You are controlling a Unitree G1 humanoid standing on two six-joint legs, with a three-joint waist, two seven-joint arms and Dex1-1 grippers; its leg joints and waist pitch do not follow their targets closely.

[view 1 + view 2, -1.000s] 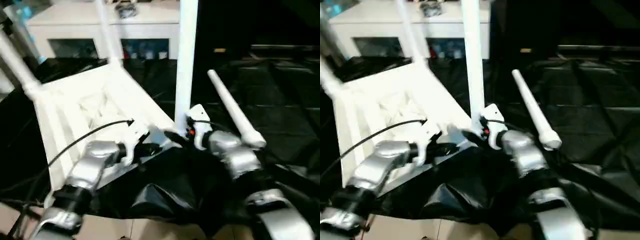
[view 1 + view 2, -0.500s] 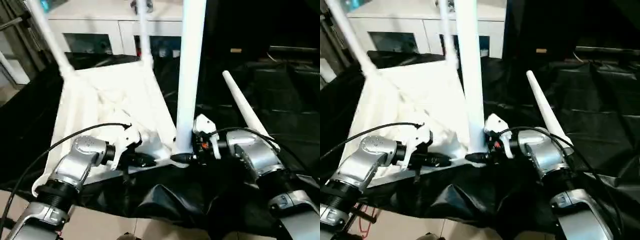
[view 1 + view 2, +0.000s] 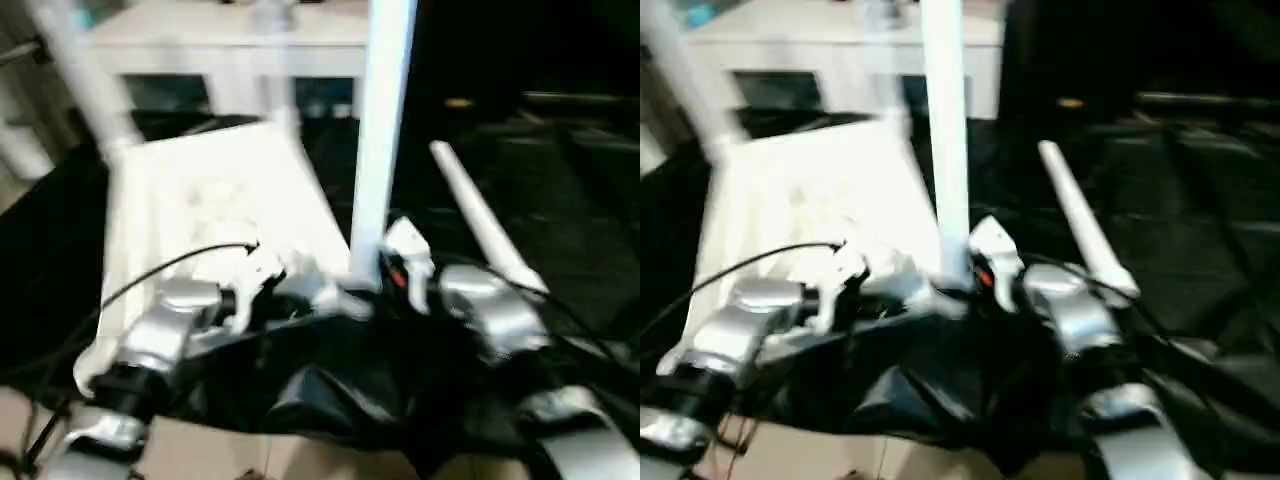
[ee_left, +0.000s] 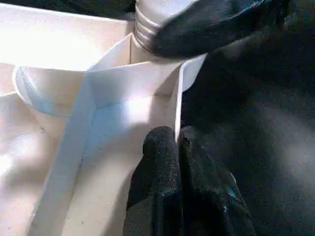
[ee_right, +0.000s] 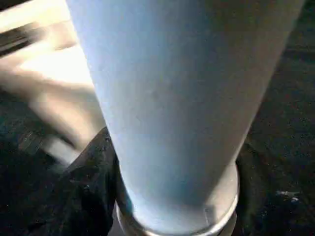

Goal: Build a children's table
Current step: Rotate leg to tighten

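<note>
In the left eye view, the white plastic rectangular table top (image 3: 215,215) is seen lying underside up on the big black-draped work table (image 3: 560,200), its near edge close to the table's front edge, where light floor (image 3: 250,455) begins. A long tapered white tubular leg (image 3: 383,130) stands upright in the near corner socket; two further legs (image 3: 75,80) rise at the far corners. A fourth, loose white leg (image 3: 480,225) lies on the open black cloth to the right, apart from the top. A white glass-door cabinet (image 3: 230,50) is seen behind.

In the right eye view, the right gripper (image 3: 975,285) is placed at the base of the upright leg, and the left gripper (image 3: 875,295) at the top's near edge.

In the left wrist view, the left gripper's two black fingers (image 4: 162,182) are closed together, pinching the thin side wall of the table top (image 4: 98,128) just beside the corner socket, where the threaded leg end is held by another black finger.

In the right wrist view, the upright leg (image 5: 172,98) is clasped near its base by the right gripper, black fingers lying against both sides.
</note>
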